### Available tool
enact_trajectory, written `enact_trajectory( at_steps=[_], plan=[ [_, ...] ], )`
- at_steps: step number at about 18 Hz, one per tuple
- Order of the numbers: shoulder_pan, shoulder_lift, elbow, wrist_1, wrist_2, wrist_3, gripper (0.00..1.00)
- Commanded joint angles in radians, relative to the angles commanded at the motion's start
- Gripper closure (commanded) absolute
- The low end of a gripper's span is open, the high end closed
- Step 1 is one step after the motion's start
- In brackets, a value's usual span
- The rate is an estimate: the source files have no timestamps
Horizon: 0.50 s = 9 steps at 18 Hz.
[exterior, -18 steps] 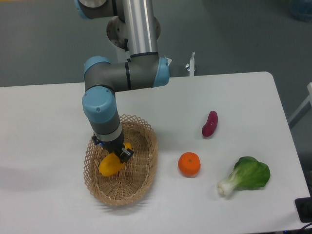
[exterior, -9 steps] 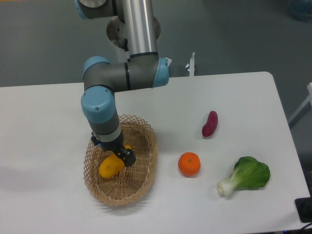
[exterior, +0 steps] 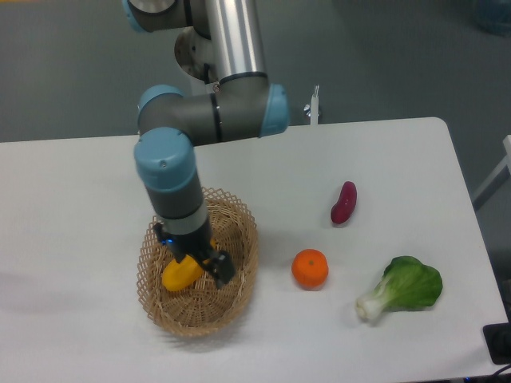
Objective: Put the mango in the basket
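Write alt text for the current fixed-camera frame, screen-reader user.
A robot arm reaches down over an oval wicker basket on a white table, its gripper well above a yellow-orange mango lying inside. To the right, on the table, sit a round orange, a small purple-red vegetable and a leafy green.

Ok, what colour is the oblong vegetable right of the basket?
Purple-red, going by the fixed camera view, the only one: the vegetable lies on the white table.
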<state>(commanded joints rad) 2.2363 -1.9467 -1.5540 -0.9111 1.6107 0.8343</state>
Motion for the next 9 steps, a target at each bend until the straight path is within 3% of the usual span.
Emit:
enact_trajectory(
  at_steps=[9],
  plan=[
    [0.176,0.052,0.095,-0.221,-0.011,0.251,0.00]
  ],
)
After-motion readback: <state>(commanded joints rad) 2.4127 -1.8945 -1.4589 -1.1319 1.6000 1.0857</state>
